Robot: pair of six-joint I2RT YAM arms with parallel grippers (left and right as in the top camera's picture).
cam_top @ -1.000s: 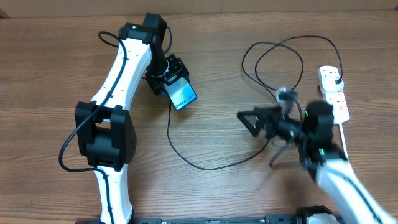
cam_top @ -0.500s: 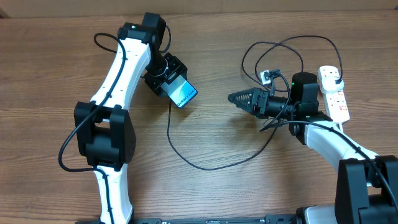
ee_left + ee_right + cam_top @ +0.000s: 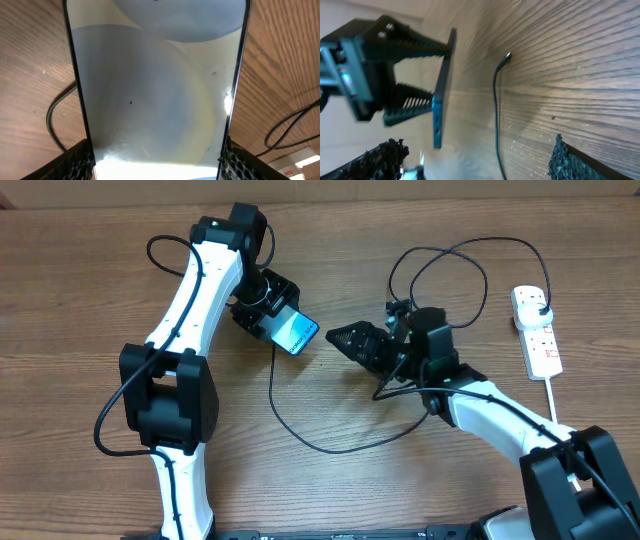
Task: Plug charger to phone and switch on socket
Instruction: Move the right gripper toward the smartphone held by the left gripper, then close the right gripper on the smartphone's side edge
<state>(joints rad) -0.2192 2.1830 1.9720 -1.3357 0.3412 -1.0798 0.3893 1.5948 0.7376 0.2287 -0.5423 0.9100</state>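
Wooden counter (image 3: 80, 270) carries the charger (image 3: 271, 392), likely limp and light, best pinched behind its stiff tip (image 3: 506, 58); left end effector (image 3: 278, 320) clamps the slick phone (image 3: 297, 335), right end effector (image 3: 345, 338) spread empty nearby

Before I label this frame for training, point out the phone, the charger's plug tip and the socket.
phone (image 3: 296, 335): overhead view, middle of the cyan screen.
charger (image 3: 506, 58): right wrist view, small plug tip at the cable's end.
socket (image 3: 539, 333): overhead view, middle of the white body.
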